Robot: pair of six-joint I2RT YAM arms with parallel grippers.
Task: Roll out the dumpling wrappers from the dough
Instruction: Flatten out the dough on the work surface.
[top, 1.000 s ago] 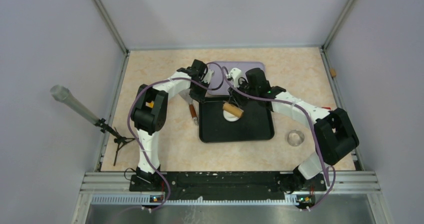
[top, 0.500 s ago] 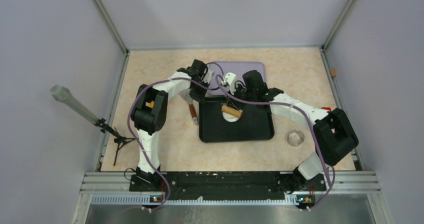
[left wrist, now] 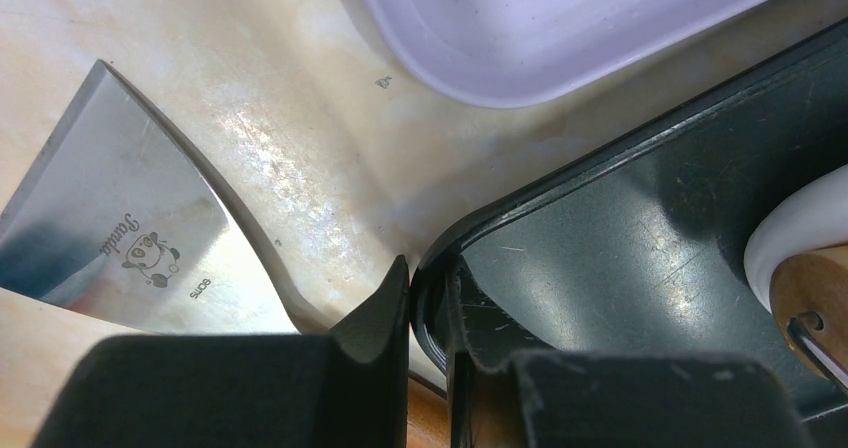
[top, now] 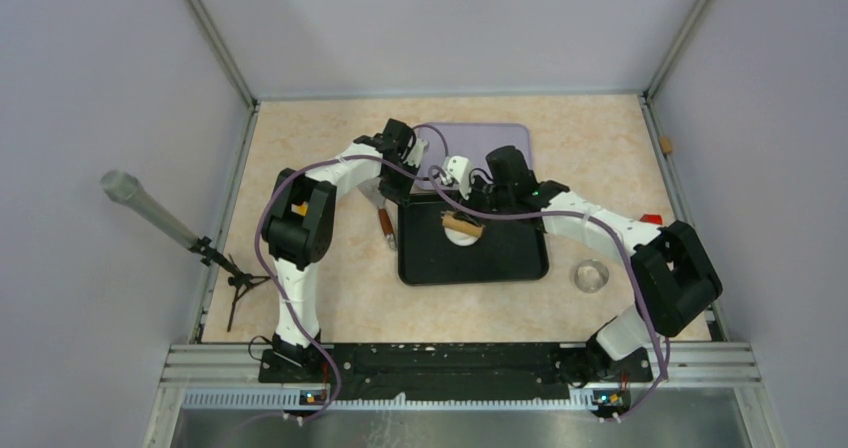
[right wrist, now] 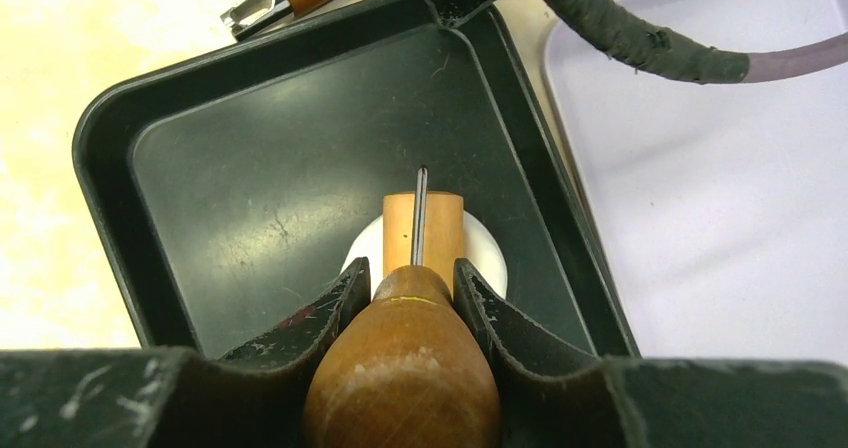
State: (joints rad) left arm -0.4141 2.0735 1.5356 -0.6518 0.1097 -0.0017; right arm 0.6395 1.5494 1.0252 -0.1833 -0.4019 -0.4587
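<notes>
A flat round white piece of dough lies in the black tray, left of the tray's middle in the top view. Over it rests a wooden roller. My right gripper is shut on the roller's bulbous handle. My left gripper is shut on the black tray's rim at its far left corner, one finger outside and one inside. The dough's edge and the roller show at the right of the left wrist view. Dumpling wrappers are out of view.
A pale purple tray lies just behind the black tray. A metal scraper with a wooden handle lies left of the black tray. A small clear glass dish stands to its right. A microphone on a stand stands at the table's left edge.
My right gripper has shifted a little toward me and the roller has swung flatter across the dough. The left gripper has stayed on the tray rim.
</notes>
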